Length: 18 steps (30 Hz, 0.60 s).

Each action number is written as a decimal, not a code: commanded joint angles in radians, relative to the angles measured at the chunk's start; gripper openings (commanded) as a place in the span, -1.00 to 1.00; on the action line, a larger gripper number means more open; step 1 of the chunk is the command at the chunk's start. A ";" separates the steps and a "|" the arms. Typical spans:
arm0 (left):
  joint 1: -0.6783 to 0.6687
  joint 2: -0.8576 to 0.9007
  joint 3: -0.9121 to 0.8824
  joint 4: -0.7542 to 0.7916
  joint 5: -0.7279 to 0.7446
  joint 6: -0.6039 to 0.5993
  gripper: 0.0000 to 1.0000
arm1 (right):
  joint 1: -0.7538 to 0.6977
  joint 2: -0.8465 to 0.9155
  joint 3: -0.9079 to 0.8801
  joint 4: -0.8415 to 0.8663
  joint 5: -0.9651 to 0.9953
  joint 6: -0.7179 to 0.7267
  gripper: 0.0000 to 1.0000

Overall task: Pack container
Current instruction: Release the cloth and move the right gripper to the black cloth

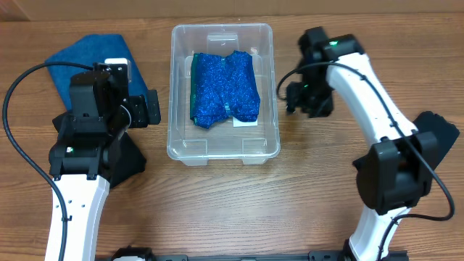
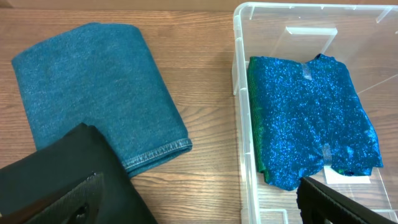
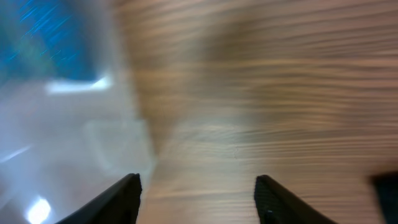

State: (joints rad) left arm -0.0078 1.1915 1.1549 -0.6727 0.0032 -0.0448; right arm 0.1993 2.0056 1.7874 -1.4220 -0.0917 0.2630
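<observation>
Clear plastic container (image 1: 217,151) with rounded corners and a lipped rim sits mid-table between the arms. Glittery blue fabric (image 1: 225,88) is bunched inside it, over the white label (image 1: 246,123). A folded teal denim-ish cloth (image 2: 93,93) lies flat on the wood to its left. Left gripper (image 2: 198,186) has its jaws wide apart, holding nothing. Same for the right gripper (image 3: 198,186), blurry over wood grain.

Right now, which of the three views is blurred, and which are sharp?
Right wrist view: heavily blurred, the table grain streaks and the container is only a haze. Overhead and left wrist views: sharp, the glittery blue cloth shows crisp sparkle.
</observation>
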 commanded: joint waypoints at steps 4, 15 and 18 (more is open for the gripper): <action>-0.005 0.005 0.026 0.009 0.004 0.023 1.00 | -0.314 -0.224 0.044 0.023 0.159 0.206 1.00; -0.005 0.008 0.026 0.058 0.004 0.023 1.00 | -0.843 -0.303 -0.044 -0.109 -0.001 0.160 1.00; -0.005 0.011 0.026 0.060 0.004 0.023 1.00 | -0.850 -0.350 -0.151 -0.120 -0.008 0.133 1.00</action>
State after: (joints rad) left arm -0.0078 1.1919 1.1549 -0.6201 0.0032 -0.0448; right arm -0.6556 1.6955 1.7317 -1.5436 -0.0452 0.4377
